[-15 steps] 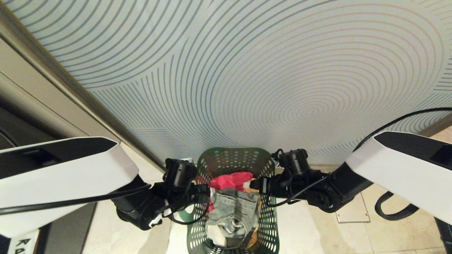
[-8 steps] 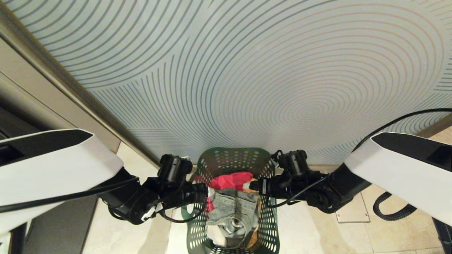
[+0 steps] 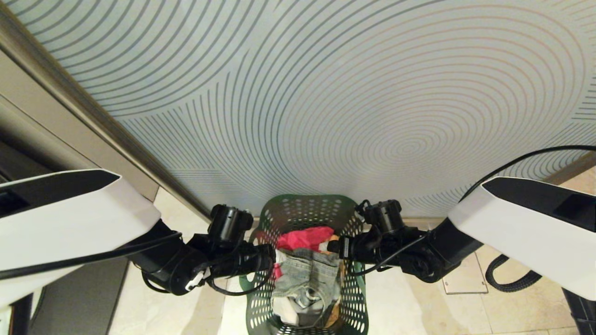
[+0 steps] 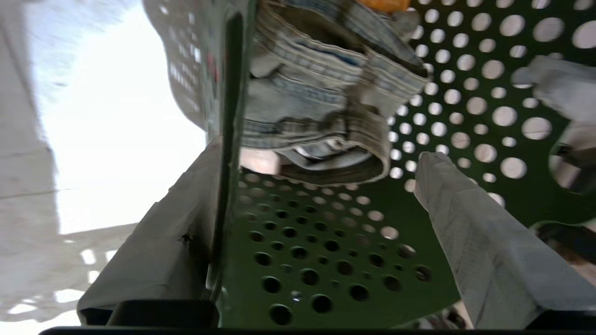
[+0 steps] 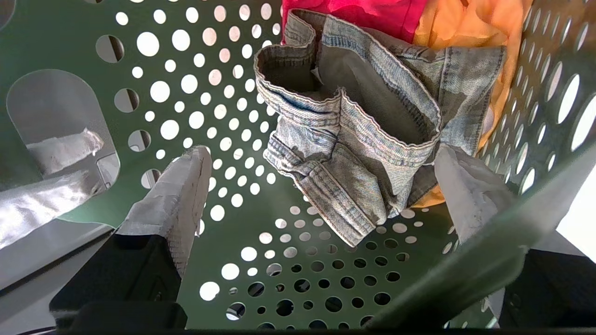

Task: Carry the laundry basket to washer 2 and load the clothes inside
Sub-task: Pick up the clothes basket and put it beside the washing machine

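Wall (image 3: 326, 93): pale grey-green, covered with thin dark concentric curved lines that ringed a centre toward the right.
Trim (image 3: 70, 100): a brown-bronze strip ran diagonally along the wall's left edge, down toward the floor.
Panel (image 3: 51, 125): a plain beige surface lay left of that strip.
Floor (image 3: 409, 307): cream stone-look tiles with faint veining and thin joints.
Floor plate (image 3: 465, 279): a small square cover sat flush in the tiles at right.
Light: warm and even, with a bright patch on the floor in the left wrist view.
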{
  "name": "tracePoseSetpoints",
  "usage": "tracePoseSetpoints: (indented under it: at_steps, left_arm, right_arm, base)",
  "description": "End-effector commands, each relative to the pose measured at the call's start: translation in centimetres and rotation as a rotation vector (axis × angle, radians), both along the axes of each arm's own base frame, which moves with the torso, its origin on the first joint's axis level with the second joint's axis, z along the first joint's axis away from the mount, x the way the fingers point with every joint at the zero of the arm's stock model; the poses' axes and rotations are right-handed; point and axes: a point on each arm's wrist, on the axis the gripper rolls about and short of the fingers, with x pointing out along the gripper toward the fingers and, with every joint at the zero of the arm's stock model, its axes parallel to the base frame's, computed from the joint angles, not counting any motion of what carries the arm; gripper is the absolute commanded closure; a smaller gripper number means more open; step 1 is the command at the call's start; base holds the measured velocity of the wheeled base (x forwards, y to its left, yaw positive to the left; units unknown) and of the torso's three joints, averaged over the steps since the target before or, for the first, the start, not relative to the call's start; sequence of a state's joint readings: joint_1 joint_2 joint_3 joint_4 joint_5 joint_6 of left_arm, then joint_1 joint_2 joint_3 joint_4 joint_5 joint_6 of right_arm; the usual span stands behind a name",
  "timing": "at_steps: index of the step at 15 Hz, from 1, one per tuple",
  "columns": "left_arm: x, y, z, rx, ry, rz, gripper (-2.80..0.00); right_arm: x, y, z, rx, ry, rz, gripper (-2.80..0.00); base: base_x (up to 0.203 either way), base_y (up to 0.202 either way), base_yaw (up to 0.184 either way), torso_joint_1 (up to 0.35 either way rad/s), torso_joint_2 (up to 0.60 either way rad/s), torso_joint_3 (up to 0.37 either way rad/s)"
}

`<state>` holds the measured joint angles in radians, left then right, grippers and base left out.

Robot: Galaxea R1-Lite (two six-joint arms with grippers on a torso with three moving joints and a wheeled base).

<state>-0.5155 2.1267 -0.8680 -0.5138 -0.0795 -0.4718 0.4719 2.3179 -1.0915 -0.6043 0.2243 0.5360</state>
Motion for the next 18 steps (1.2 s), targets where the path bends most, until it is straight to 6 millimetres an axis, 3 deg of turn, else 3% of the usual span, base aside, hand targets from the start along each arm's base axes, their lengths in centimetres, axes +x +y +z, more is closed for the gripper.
tracePoseSetpoints:
  at_steps: [1, 8, 18]
  left_arm:
    - [-0.02, -0.06, 0.16, -0.011, -0.001, 0.003, -2.80]
    - [0.29, -0.45, 0.39, -0.102, 0.042, -0.021, -2.80]
    - [0.59, -0.63, -0.08, -0.103, 0.050, -0.018, -2.80]
  right_arm:
    - [0.04, 0.05, -0.06, 0.002, 0.000, -0.001, -2.80]
    - [0.28, 0.19, -0.28, 0.002, -0.002, 0.000, -2.80]
    - [0.81, 0.51, -0.80, 0.004, -0.003, 0.000, -2.80]
  base:
    - [0.000, 0.000, 0.000, 0.000, 0.00, 0.000]
    - [0.000, 0.000, 0.000, 0.000, 0.00, 0.000]
    - [0.000, 0.000, 0.000, 0.000, 0.00, 0.000]
